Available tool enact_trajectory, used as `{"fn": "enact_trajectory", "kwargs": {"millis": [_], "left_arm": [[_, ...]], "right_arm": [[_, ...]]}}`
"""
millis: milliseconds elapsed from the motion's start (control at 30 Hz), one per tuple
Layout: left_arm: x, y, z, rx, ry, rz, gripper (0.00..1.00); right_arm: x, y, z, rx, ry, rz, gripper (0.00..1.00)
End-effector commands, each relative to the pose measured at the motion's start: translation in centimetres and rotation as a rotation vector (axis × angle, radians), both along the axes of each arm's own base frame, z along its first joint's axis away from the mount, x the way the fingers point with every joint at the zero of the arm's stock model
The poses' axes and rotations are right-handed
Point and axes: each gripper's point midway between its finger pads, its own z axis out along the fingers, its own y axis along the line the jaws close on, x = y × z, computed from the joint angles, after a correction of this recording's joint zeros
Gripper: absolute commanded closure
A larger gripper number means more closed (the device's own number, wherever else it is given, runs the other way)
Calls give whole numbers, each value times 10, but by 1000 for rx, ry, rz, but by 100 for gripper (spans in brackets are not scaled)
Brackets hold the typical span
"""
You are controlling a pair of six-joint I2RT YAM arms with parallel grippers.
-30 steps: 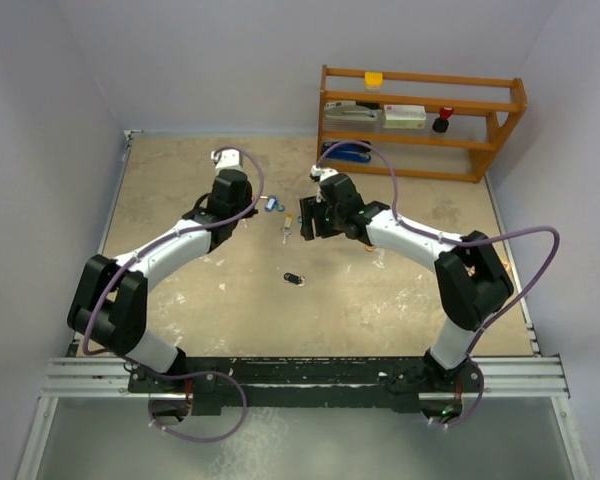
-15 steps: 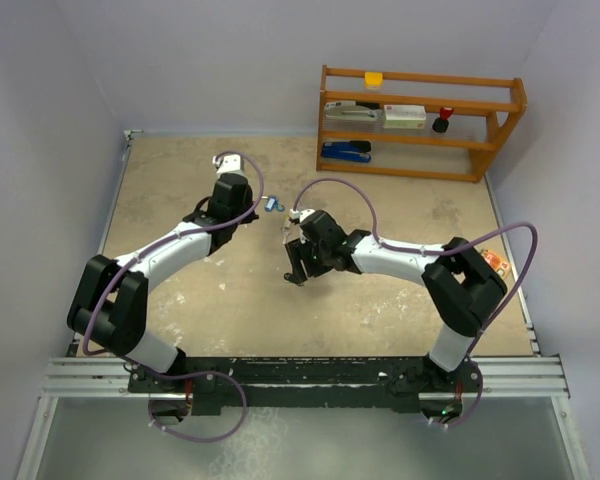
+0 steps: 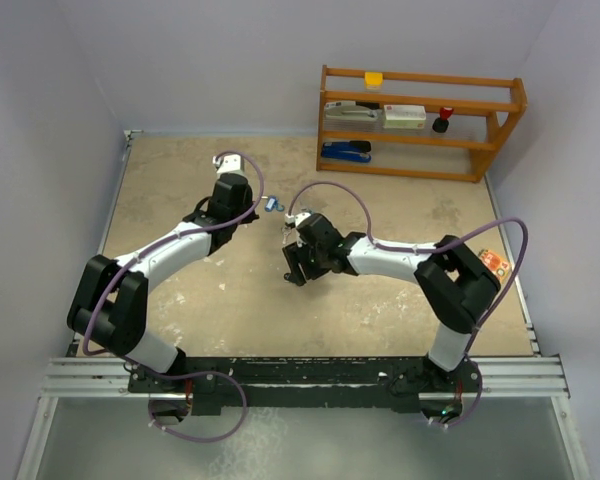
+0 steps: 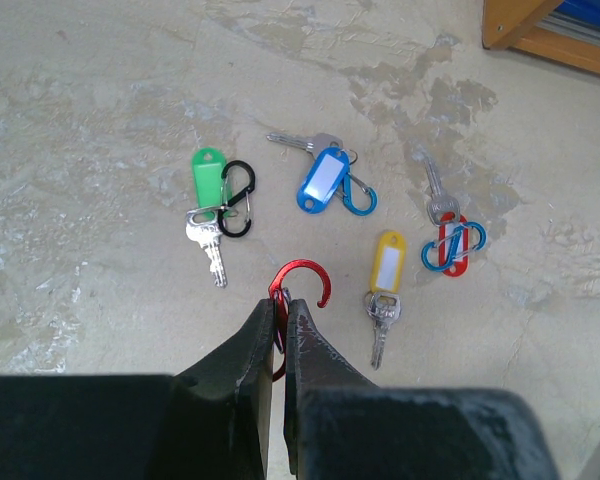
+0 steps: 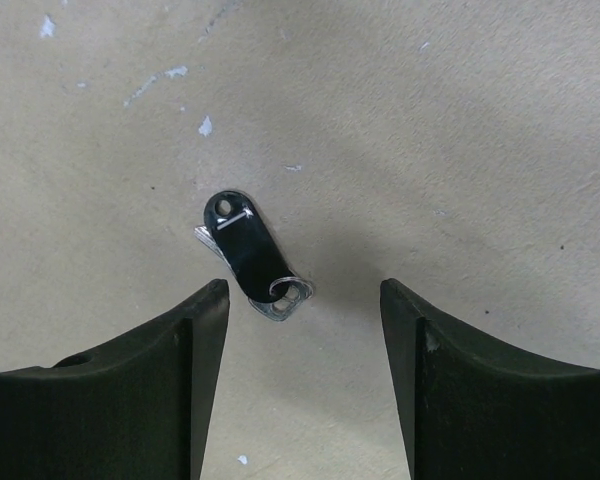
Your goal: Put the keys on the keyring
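My left gripper [image 4: 283, 305] is shut on the red keyring [image 4: 302, 283], whose open hook sticks out past the fingertips. Beyond it on the table lie keys with coloured tags: green [image 4: 209, 176], blue [image 4: 320, 178], yellow [image 4: 387, 262] and red [image 4: 450, 246], each but the yellow with a small oval clip beside it. In the right wrist view a black-tagged key [image 5: 246, 248] lies flat, just ahead of my right gripper [image 5: 303, 295]. That gripper is open and holds nothing, with the key nearer its left finger. In the top view the right gripper [image 3: 295, 268] hangs low over that spot.
A wooden shelf [image 3: 420, 120] with a stapler and small items stands at the back right; its corner [image 4: 520, 25] shows in the left wrist view. A small orange object [image 3: 495, 262] lies at the table's right edge. The tabletop [image 3: 180, 170] is worn beige.
My right arm swung from beside the key cluster toward the near side and down over the black-tagged key, its jaws narrowing slightly. The left arm has not moved.
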Motion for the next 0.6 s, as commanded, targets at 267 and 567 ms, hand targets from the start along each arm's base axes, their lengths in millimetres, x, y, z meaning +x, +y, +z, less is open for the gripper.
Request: {"fn": "enact_trajectory", "kwargs": {"millis": [267,567], "left_arm": [[7,3,17,-40,-55,15,100],[6,4,15,-41,-51,15,100]], "right_arm": [[-4,14,-8,-19,-16,70,44],[-18,17,-16,-63,-12,102,48]]}}
